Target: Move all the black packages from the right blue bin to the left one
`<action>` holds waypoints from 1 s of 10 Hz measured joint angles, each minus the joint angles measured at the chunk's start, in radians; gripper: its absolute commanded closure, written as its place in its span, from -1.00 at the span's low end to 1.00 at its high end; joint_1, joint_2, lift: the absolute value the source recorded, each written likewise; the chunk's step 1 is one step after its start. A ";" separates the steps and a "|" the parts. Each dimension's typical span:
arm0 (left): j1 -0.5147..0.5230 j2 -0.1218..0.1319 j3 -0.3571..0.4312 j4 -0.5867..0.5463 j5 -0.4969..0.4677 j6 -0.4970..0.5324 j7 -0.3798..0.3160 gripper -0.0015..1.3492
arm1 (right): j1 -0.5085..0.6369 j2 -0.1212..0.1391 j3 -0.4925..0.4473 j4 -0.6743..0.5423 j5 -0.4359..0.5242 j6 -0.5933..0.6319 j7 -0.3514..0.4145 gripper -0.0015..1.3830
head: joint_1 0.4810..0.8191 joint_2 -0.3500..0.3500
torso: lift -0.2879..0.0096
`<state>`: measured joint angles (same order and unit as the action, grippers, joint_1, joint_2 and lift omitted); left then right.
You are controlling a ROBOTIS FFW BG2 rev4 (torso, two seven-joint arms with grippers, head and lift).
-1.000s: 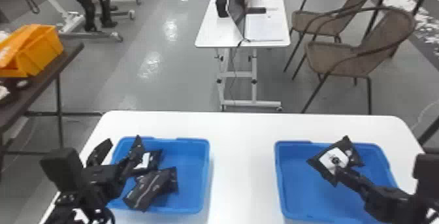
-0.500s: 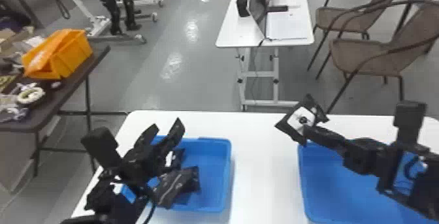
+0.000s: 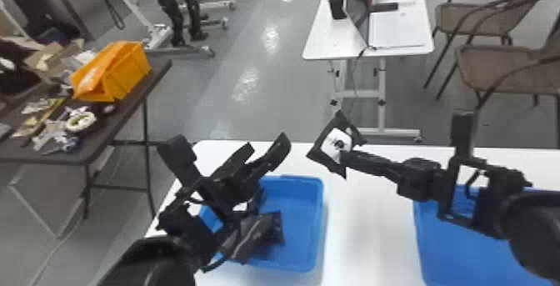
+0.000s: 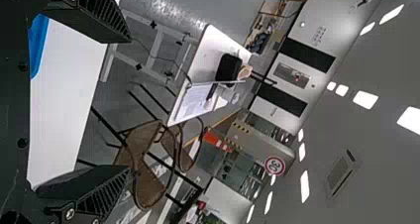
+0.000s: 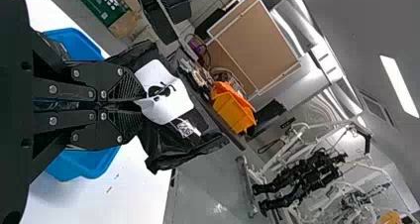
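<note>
One white table (image 3: 366, 231) bore two blue bins, the left bin (image 3: 302, 218) and the partly hidden right bin (image 3: 450, 252). The left gripper (image 3: 267, 142) stood with fingers apart above the left bin; the right gripper (image 3: 345, 158) was clamped on one white-labelled package (image 3: 332, 139), raised between the bins. At least one black package (image 3: 255, 236) lay in the left bin.

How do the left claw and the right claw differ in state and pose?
The left claw is open and holds nothing, while the right claw is shut on a black package. In the head view, the left claw slants up to the right, whereas the right claw points left. Both are black, with two fingers.
</note>
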<state>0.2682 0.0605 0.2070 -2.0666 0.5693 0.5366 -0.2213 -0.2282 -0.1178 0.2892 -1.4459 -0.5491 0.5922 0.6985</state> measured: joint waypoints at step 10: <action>-0.084 0.025 -0.066 0.077 0.243 0.196 -0.010 0.82 | -0.085 0.001 0.145 0.103 -0.095 -0.036 0.009 0.58 | 0.27 0.74 | 0.67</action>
<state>0.1837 0.0860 0.1407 -1.9896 0.8119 0.7327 -0.2310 -0.3132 -0.1167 0.4340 -1.3432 -0.6446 0.5560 0.7072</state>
